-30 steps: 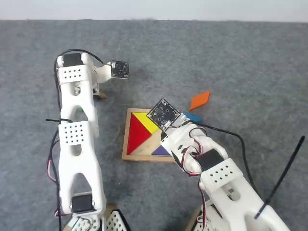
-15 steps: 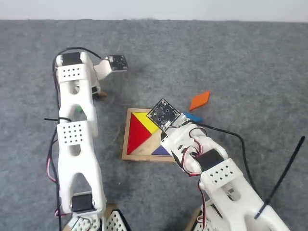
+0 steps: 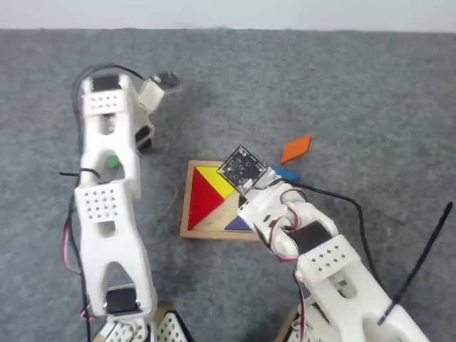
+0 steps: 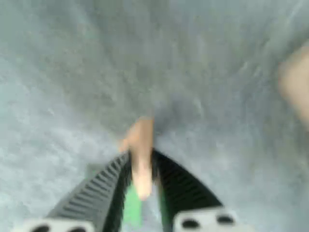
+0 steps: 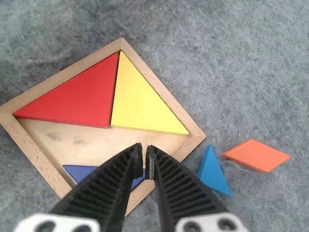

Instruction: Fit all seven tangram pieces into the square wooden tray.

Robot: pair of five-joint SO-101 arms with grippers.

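The square wooden tray [image 3: 187, 214] lies mid-table with a red triangle [image 3: 203, 196], a yellow triangle [image 3: 216, 178] and a dark blue triangle [image 3: 237, 224] in it. My right gripper [image 5: 144, 155] hovers over the tray [image 5: 29, 145], shut and empty, above the dark blue triangle [image 5: 82, 171]. An orange parallelogram [image 3: 296, 149] and a small blue triangle [image 3: 285, 174] lie on the carpet just right of the tray. My left gripper [image 4: 141, 162] is shut on a tan wooden piece [image 4: 141, 145], far left of the tray. A green piece [image 3: 112, 161] lies beside the left arm.
Grey carpet covers the whole table. The left arm [image 3: 107, 206] stretches along the tray's left side. A black cable [image 3: 356, 214] trails from the right arm, and a black rod [image 3: 420, 263] leans at the right edge.
The left arm's wrist has turned almost on the spot, and its gripper has shut on the tan piece. The right arm has kept still.
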